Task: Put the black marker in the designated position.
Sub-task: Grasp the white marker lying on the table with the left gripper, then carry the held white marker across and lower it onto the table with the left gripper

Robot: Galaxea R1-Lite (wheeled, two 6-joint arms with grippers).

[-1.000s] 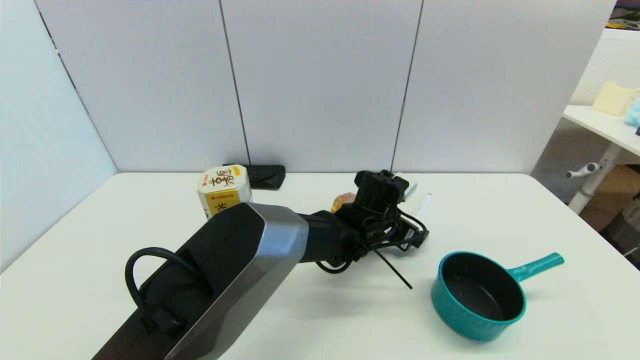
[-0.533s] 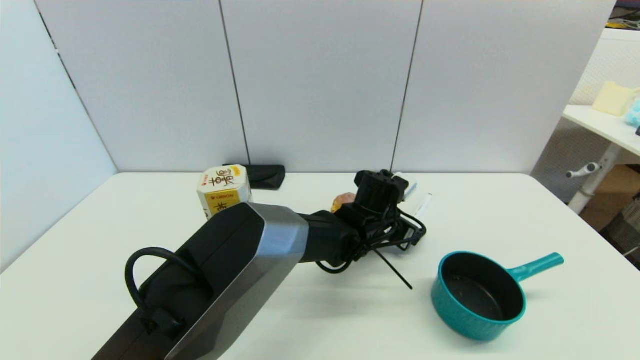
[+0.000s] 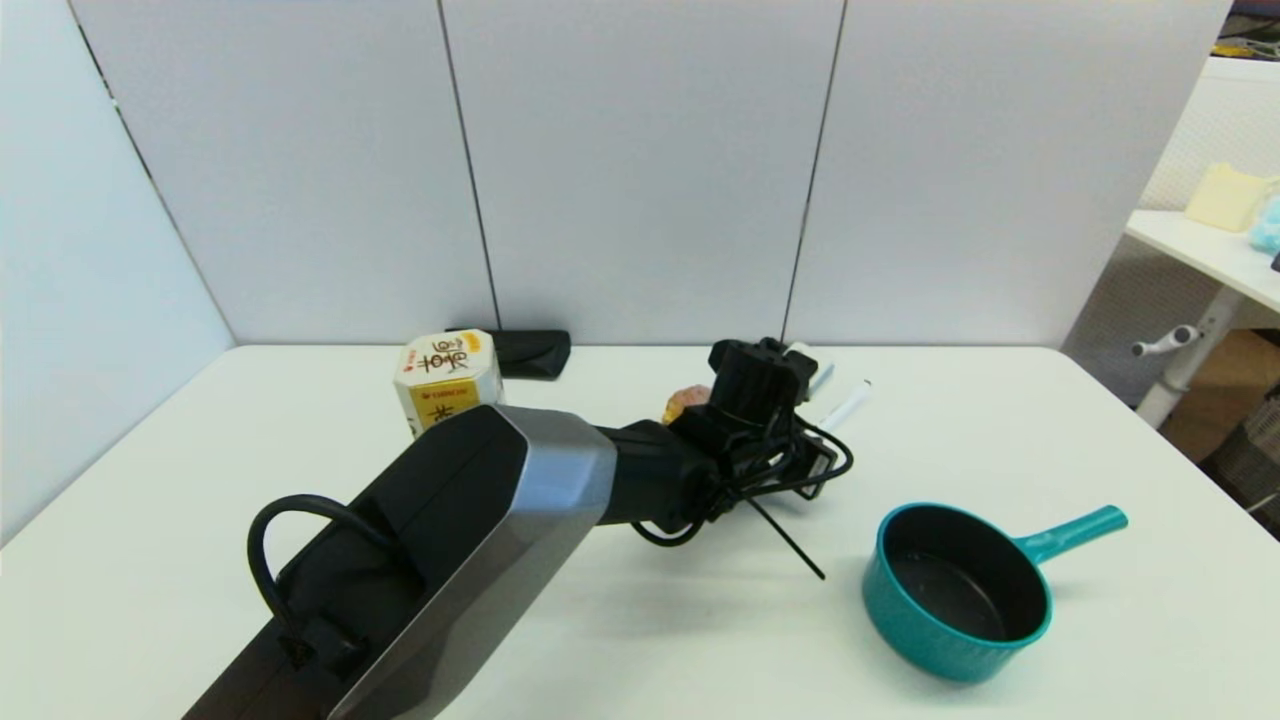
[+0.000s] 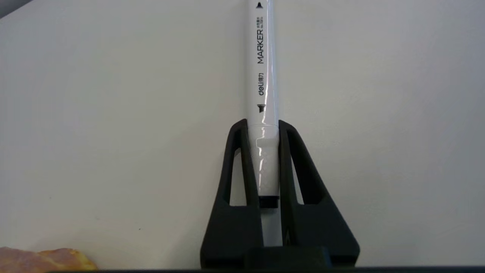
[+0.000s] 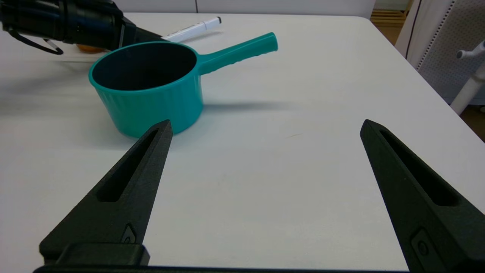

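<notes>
Left gripper [image 4: 264, 125], frame centre in its wrist view, clenched on slim white-barrelled black marker [image 4: 261, 68] near black end. We keep grip firm, carry level, lower onto bare white tabletop [image 3: 1000, 420], then release. Right gripper [image 5: 265, 127] idle, fingers spread, near teal plastic pot [image 5: 151, 87].

This looks like an office or lab test bay: a plain white table [image 3: 1000, 420] is boxed in by grey partition panels [image 3: 640, 170] of the cubicle kind. Off to the right stands a second white desk [image 3: 1200, 250] on a height-adjustable leg with a crank handle [image 3: 1165, 345], beside a cardboard box [image 3: 1235, 390] on the floor. A robot arm [image 3: 470, 530] reaches over the table.
</notes>
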